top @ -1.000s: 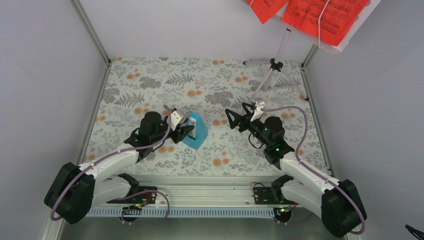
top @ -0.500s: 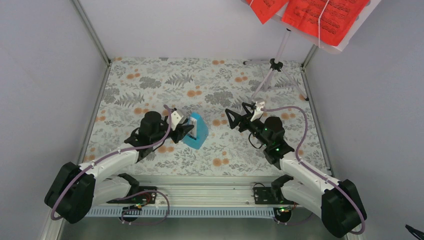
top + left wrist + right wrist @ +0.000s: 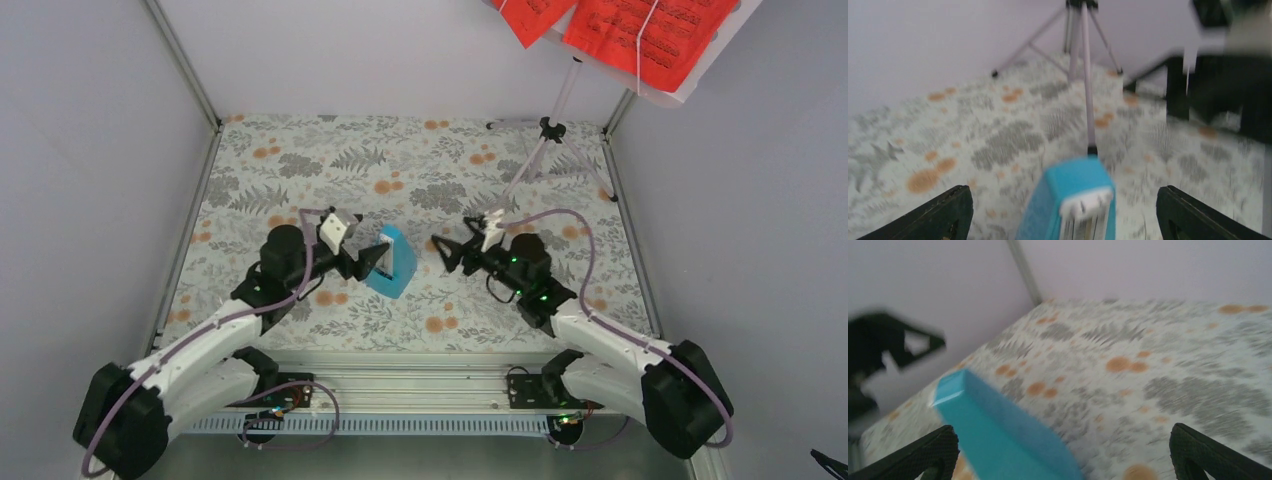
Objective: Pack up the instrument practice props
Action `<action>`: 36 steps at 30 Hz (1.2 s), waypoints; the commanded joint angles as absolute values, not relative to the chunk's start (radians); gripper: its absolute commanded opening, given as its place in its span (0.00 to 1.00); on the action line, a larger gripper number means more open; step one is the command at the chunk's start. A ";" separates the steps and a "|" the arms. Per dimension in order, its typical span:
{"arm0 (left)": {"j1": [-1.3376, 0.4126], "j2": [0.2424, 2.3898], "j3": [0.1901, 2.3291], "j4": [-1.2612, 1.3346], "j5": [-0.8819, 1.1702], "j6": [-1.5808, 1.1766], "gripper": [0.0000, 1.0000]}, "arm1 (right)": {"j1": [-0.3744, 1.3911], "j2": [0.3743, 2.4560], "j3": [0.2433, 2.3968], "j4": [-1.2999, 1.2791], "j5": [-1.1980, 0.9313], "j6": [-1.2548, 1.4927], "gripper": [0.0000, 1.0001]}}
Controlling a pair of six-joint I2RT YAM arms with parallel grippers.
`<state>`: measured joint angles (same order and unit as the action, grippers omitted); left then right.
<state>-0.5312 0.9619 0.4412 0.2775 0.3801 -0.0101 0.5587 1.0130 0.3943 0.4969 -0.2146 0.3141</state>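
Metronome (image 3: 395,268) sits mid-worktop (image 3: 300,160), standing on its base. Long axis is roughly vertical, narrow end up. White face points toward the left arm, plain blue back toward the right arm.

Left hand (image 3: 374,258): fingers wide apart, one on each side of the metronome's white-face side. Left wrist view shows a clear gap on both sides, so no contact.

Right hand (image 3: 442,252): fingers fully apart, holding nothing. It's aimed at the blue back, close but not touching.

Music stand (image 3: 547,128) is in the far right corner, with one leg reaching out toward the right hand. Tripod feet are on the worktop and the pole runs up out of the corner. Red sheet-music pages (image 3: 650,25) lie on its tilted desk at the top.

Both wrist views are blurred.
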 commanded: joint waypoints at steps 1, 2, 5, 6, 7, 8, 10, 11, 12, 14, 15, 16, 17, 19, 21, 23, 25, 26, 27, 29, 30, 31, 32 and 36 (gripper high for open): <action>-0.526 0.843 0.508 0.306 0.267 -0.096 0.93 | 0.738 1.081 0.431 0.419 -0.104 0.197 0.99; -0.521 0.830 0.527 0.279 0.235 -0.113 0.95 | 0.770 1.101 0.431 0.421 -0.085 0.197 0.99; -0.493 0.820 0.596 0.180 0.153 -0.161 0.97 | 0.843 1.166 0.428 0.448 -0.036 0.219 0.99; -0.481 0.820 0.614 0.152 0.140 -0.174 0.97 | 0.865 1.186 0.429 0.461 -0.016 0.222 0.98; -0.471 0.821 0.630 0.131 0.132 -0.184 0.98 | 0.883 1.206 0.430 0.476 0.001 0.223 0.99; -0.462 0.820 0.641 0.113 0.127 -0.193 0.98 | 0.899 1.224 0.433 0.492 0.015 0.222 0.99; -0.448 0.824 0.655 0.084 0.109 -0.209 0.98 | 0.920 1.258 0.438 0.529 0.034 0.220 0.99; -0.441 0.829 0.656 0.071 0.094 -0.221 0.98 | 0.925 1.287 0.442 0.547 0.042 0.221 0.99; -0.434 0.833 0.657 0.061 0.079 -0.231 0.98 | 0.930 1.309 0.450 0.559 0.050 0.222 1.00; -0.410 0.840 0.647 0.044 0.056 -0.264 0.99 | 0.933 1.358 0.471 0.569 0.079 0.230 1.00; -0.396 0.842 0.638 0.042 0.053 -0.278 0.99 | 0.933 1.381 0.483 0.566 0.105 0.235 1.00; -0.381 0.840 0.628 0.044 0.052 -0.293 0.99 | 0.933 1.401 0.495 0.564 0.129 0.241 1.00; -0.366 0.836 0.617 0.046 0.046 -0.303 0.99 | 0.932 1.421 0.508 0.561 0.155 0.252 1.00; -0.338 0.830 0.594 0.036 0.020 -0.331 0.99 | 0.930 1.458 0.541 0.544 0.197 0.278 1.00; -0.311 0.825 0.582 0.013 -0.014 -0.356 1.00 | 0.927 1.489 0.573 0.525 0.233 0.310 1.00; -0.279 0.818 0.574 -0.023 -0.055 -0.388 1.00 | 0.917 1.513 0.597 0.514 0.256 0.354 1.00; -0.251 0.811 0.567 -0.071 -0.098 -0.431 1.00 | 0.905 1.530 0.608 0.506 0.260 0.382 1.00; -0.234 0.809 0.567 -0.101 -0.128 -0.456 1.00 | 0.898 1.534 0.609 0.506 0.253 0.387 1.00; -0.218 0.810 0.566 -0.132 -0.156 -0.481 1.00 | 0.893 1.536 0.610 0.507 0.241 0.387 1.00; -0.178 0.820 0.568 -0.199 -0.210 -0.538 1.00 | 0.887 1.523 0.604 0.515 0.215 0.372 1.00; -0.160 0.832 0.568 -0.228 -0.236 -0.560 1.00 | 0.888 1.512 0.600 0.523 0.200 0.359 1.00; -0.140 0.837 0.569 -0.258 -0.255 -0.589 1.00 | 0.888 1.493 0.594 0.527 0.180 0.347 1.00; -0.125 0.847 0.569 -0.288 -0.277 -0.618 1.00 | 0.887 1.470 0.587 0.528 0.174 0.337 1.00; -0.086 0.819 0.550 -0.330 -0.332 -0.670 1.00 | 0.885 1.346 0.594 0.443 0.173 0.311 1.00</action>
